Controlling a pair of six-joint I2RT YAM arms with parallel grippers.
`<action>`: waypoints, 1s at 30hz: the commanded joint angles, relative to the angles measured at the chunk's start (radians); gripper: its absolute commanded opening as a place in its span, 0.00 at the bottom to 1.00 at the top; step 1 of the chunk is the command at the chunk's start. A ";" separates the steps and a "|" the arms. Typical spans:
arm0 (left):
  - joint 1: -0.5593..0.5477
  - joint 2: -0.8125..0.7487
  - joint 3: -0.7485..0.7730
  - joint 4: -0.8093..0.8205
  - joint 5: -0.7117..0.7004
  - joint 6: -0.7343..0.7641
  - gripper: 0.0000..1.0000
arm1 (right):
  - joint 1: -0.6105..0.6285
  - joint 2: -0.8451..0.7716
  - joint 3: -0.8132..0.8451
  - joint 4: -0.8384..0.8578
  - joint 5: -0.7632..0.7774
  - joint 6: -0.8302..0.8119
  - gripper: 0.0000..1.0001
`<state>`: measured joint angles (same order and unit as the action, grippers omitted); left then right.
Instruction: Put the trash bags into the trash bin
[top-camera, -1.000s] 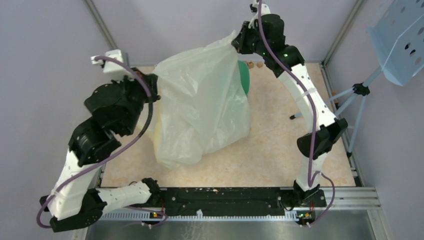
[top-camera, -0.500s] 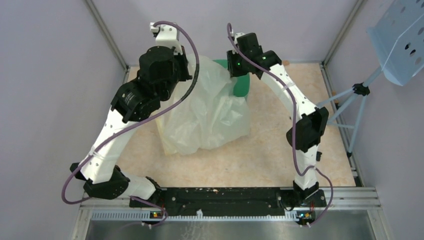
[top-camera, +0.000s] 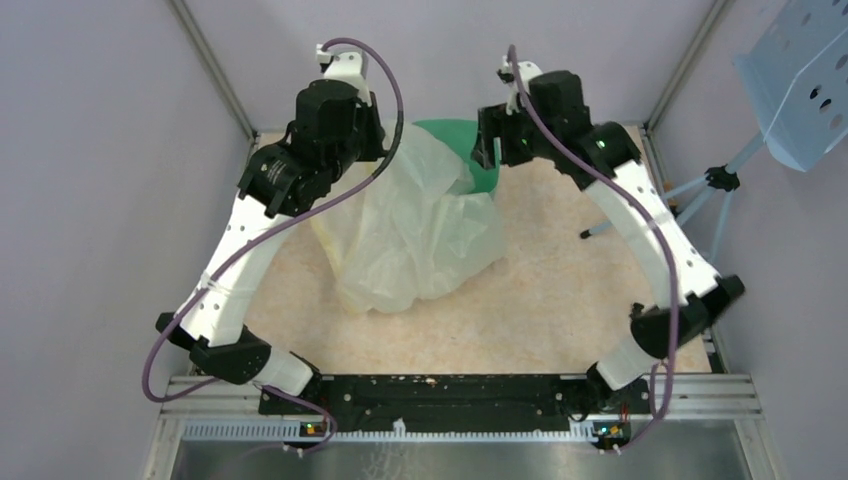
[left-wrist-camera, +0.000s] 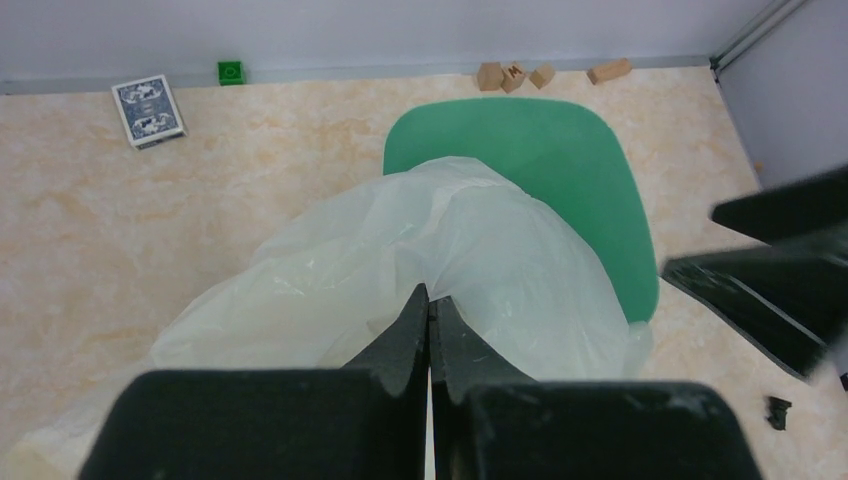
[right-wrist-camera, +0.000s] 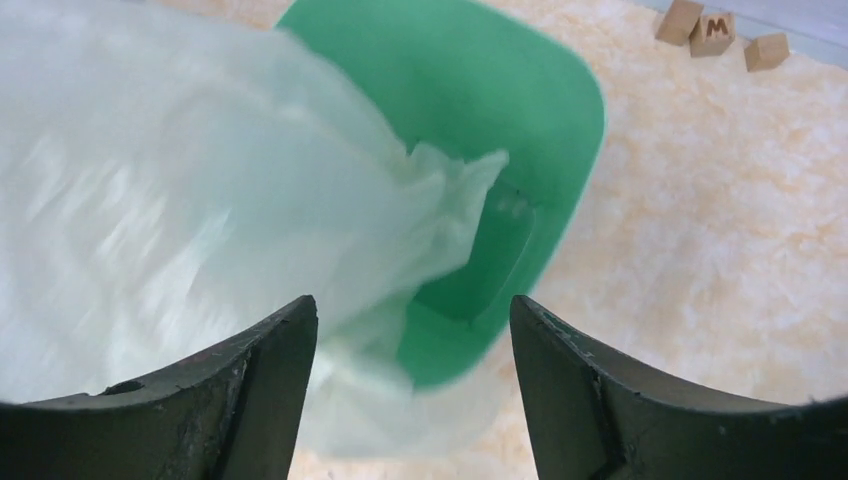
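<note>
One "M" block (right-wrist-camera: 716, 30) near trash bin (right-wrist-camera: 540, 130)

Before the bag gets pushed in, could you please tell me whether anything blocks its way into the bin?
Nothing visible does. The trash bag lies over one side of the mouth of the trash bin, a fold hanging inside; the rest of the mouth is bare.

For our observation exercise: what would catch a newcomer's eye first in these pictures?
A big pale-yellow trash bag sprawls mid-table, one end draped into the green trash bin near the far edge. The left gripper is shut on it; the right gripper hangs open above the bin.
</note>
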<state>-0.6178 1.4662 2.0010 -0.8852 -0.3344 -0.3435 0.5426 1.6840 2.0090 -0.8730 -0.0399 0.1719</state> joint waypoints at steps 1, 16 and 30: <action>0.027 0.009 0.032 0.006 0.065 -0.017 0.00 | 0.003 -0.250 -0.206 0.053 -0.080 0.011 0.71; 0.072 0.002 0.014 -0.017 0.122 -0.036 0.00 | -0.006 -0.524 -0.839 0.331 -0.238 0.027 0.79; 0.074 -0.072 -0.074 0.024 0.112 -0.099 0.00 | -0.029 -0.407 -0.807 0.437 -0.294 0.023 0.38</action>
<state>-0.5491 1.4242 1.9202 -0.8986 -0.2241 -0.4225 0.5186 1.2755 1.1530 -0.5159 -0.2913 0.1883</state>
